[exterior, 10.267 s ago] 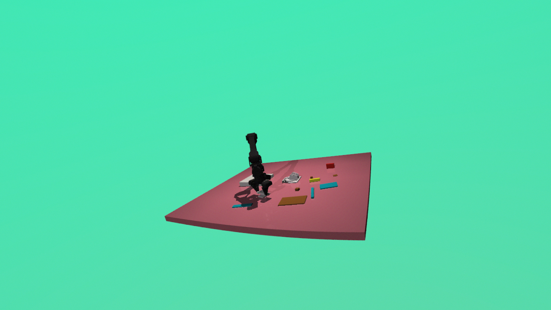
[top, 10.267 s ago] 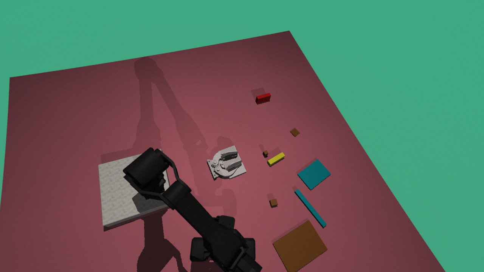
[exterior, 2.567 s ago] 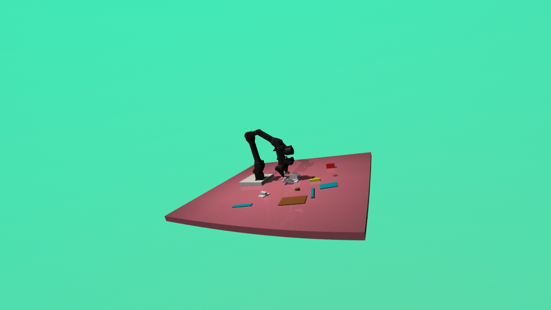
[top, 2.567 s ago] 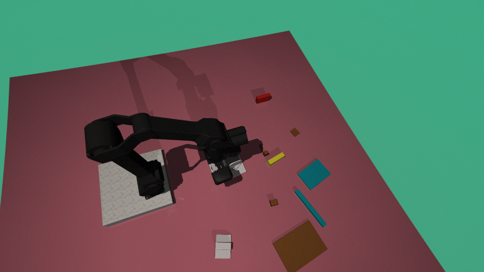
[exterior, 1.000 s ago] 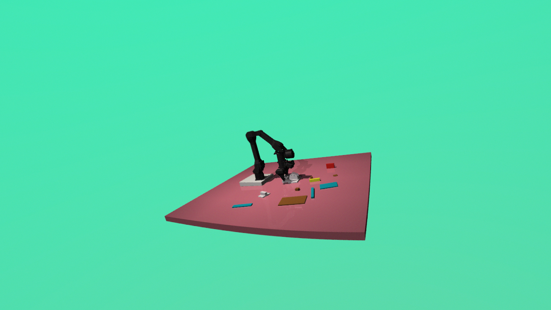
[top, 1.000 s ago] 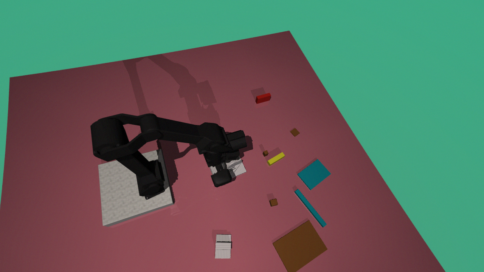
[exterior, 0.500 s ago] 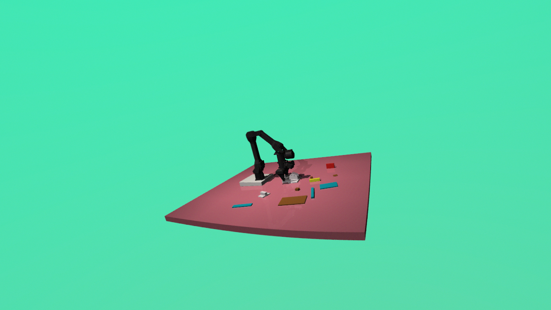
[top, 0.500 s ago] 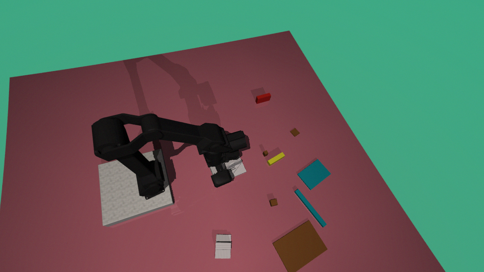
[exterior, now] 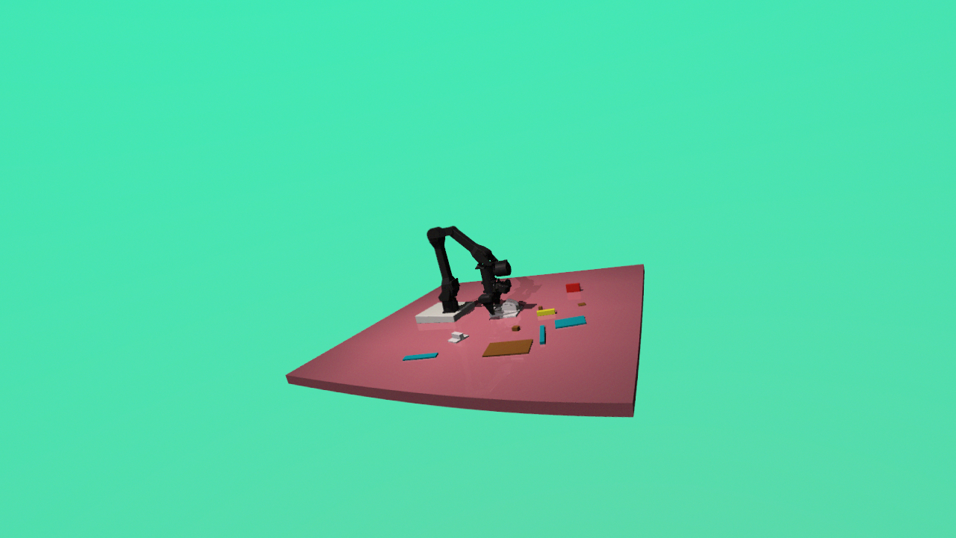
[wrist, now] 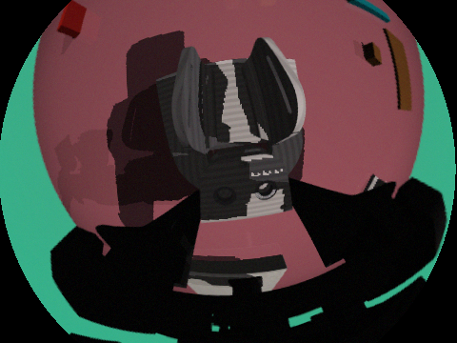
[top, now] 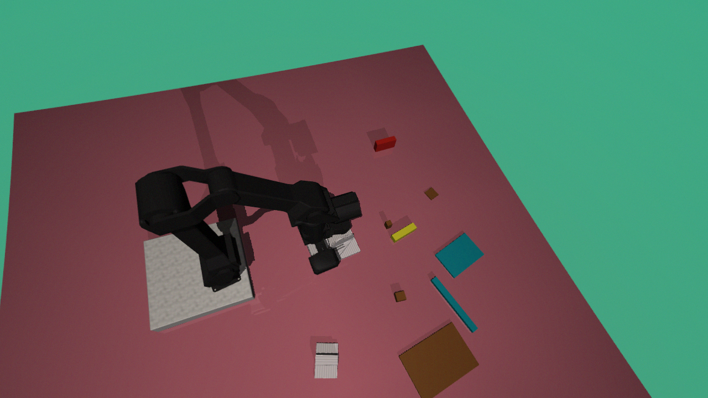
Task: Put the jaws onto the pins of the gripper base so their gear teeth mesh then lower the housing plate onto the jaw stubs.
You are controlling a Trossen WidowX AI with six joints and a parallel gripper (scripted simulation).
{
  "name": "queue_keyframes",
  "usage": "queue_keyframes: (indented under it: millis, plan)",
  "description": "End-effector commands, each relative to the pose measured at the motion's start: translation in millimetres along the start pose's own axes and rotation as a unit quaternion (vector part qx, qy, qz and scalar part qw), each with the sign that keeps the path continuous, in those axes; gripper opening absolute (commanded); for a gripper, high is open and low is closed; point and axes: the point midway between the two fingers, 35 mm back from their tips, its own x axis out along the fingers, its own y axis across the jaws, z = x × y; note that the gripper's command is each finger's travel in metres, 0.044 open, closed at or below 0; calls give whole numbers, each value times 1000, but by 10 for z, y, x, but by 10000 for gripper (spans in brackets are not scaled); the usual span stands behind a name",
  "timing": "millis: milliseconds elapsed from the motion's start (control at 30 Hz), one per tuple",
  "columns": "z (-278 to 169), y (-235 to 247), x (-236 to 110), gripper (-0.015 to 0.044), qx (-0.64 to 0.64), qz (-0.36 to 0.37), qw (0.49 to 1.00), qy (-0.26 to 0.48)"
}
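Note:
My gripper [top: 322,246] [exterior: 493,313] [wrist: 243,189] is shut on the pale ridged housing plate [wrist: 228,210], one finger at each side edge. The plate's two round holes face up; whether the jaw stubs sit in them, and whether it is level, I cannot tell. Beyond it the left jaw [wrist: 182,107] and the right jaw [wrist: 300,107] stand up as curved walls, spread apart. The ridged gripper base [top: 350,250] [wrist: 167,97] lies under them on the table. The pins and gear teeth are hidden beneath the plate.
A white stepped block [top: 326,360] [exterior: 458,337] stands apart. A yellow bar [top: 404,232], brown cubes [top: 400,296] [wrist: 371,53], a teal plate [top: 459,255], a teal bar [top: 453,304], a brown slab [top: 438,360] and a red block [top: 385,143] [wrist: 72,20] lie around.

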Motion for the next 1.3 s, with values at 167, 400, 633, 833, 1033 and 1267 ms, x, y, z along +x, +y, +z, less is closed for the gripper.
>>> queue_keyframes:
  millis: [167, 400, 633, 833, 1033, 1267]
  plan:
    - [-3, -6, 37, 351, 2, -2, 1000, 2]
    - [-3, -6, 42, 351, 2, -2, 1000, 2]
    - [-3, -6, 61, 351, 2, -2, 1000, 2]
    - [-3, -6, 61, 351, 2, -2, 1000, 2]
    - [-3, -6, 61, 351, 2, -2, 1000, 2]
    - [-3, -6, 61, 351, 2, -2, 1000, 2]
